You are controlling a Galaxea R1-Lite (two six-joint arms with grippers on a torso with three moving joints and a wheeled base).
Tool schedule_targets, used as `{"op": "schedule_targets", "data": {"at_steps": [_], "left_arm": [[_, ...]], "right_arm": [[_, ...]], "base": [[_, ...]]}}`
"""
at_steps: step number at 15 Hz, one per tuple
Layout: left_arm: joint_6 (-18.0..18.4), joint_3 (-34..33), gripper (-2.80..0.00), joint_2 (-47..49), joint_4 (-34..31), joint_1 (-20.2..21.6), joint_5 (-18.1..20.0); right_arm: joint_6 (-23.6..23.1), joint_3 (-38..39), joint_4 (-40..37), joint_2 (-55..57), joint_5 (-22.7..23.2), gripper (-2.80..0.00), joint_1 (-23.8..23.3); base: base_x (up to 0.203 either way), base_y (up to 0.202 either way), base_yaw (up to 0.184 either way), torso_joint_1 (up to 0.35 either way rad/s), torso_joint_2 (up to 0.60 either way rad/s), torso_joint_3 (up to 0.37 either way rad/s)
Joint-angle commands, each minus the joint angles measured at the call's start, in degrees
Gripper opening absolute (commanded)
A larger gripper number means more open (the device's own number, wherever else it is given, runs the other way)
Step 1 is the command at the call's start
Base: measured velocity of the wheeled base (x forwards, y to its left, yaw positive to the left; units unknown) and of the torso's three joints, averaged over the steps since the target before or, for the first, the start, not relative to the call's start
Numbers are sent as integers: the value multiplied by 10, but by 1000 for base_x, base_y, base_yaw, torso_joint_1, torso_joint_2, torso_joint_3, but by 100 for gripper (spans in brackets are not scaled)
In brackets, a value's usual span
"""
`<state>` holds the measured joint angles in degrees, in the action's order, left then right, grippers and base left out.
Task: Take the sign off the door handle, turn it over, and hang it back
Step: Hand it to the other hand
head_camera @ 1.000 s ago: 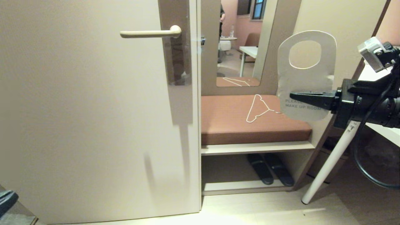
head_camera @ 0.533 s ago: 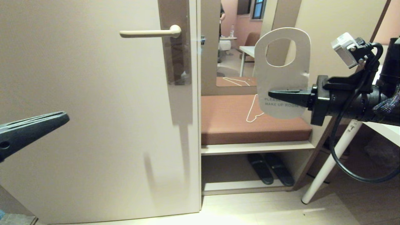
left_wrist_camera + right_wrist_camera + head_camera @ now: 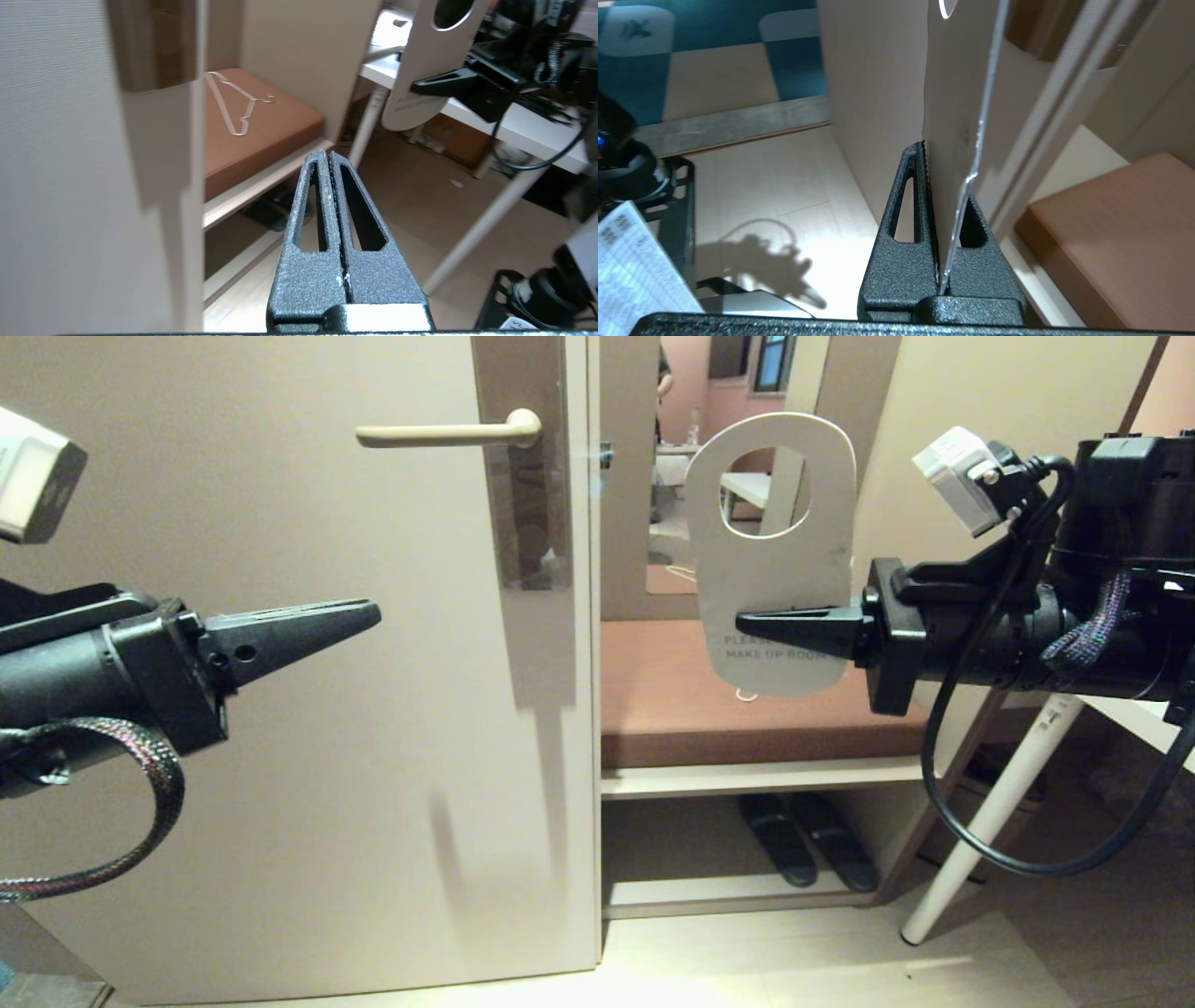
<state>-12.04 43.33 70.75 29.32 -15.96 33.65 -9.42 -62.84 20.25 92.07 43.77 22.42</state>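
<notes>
The sign (image 3: 775, 579) hangs upright in the air to the right of the door edge, its white side with grey "MAKE UP ROOM" text facing me and its hole at the top. My right gripper (image 3: 742, 619) comes in level from the right and is shut on the sign's lower part; the right wrist view shows the sign (image 3: 952, 93) edge-on between the jaws of the right gripper (image 3: 938, 177). The door handle (image 3: 439, 431) is bare, up and to the left of the sign. My left gripper (image 3: 373, 609) is shut and empty in front of the door, below the handle.
The beige door (image 3: 280, 756) fills the left half. A bench with a brown cushion (image 3: 653, 709) stands to its right, with a white wire hanger (image 3: 233, 107) on it and dark slippers (image 3: 808, 840) beneath. A white table leg (image 3: 990, 821) slants at the right.
My right gripper has carried the sign leftward toward the door edge. My left arm has risen from the lower left corner and reached rightward across the door.
</notes>
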Motion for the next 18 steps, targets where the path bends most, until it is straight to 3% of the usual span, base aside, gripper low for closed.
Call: {"op": "schedule_targets", "data": {"at_steps": [1, 3, 7, 13, 15, 16, 18], "left_arm": [[-3, 9, -280, 46, 14, 0, 20], [-17, 26, -280, 69, 41, 0, 66], [-31, 42, -280, 92, 62, -4, 104], [-34, 61, -280, 111, 66, -54, 109], [-35, 67, -280, 119, 67, -62, 109], [-35, 68, 0, 123, 73, -65, 108], [-34, 68, 0, 133, 100, -66, 108]], "right_arm": [[-1, -1, 1, 7, 8, -280, 11], [-1, -1, 1, 7, 43, -280, 19], [1, -7, 1, 9, 76, -280, 29], [3, -18, 1, 20, 105, -280, 54], [26, -35, 1, 24, 109, -280, 57], [35, -40, 1, 26, 119, -280, 57], [36, -39, 3, 29, 122, -280, 57]], "base": [[0, 0, 0, 0, 0, 0], [0, 0, 0, 0, 0, 0], [0, 0, 0, 0, 0, 0], [0, 0, 0, 0, 0, 0], [0, 0, 0, 0, 0, 0], [0, 0, 0, 0, 0, 0], [0, 0, 0, 0, 0, 0]]}}
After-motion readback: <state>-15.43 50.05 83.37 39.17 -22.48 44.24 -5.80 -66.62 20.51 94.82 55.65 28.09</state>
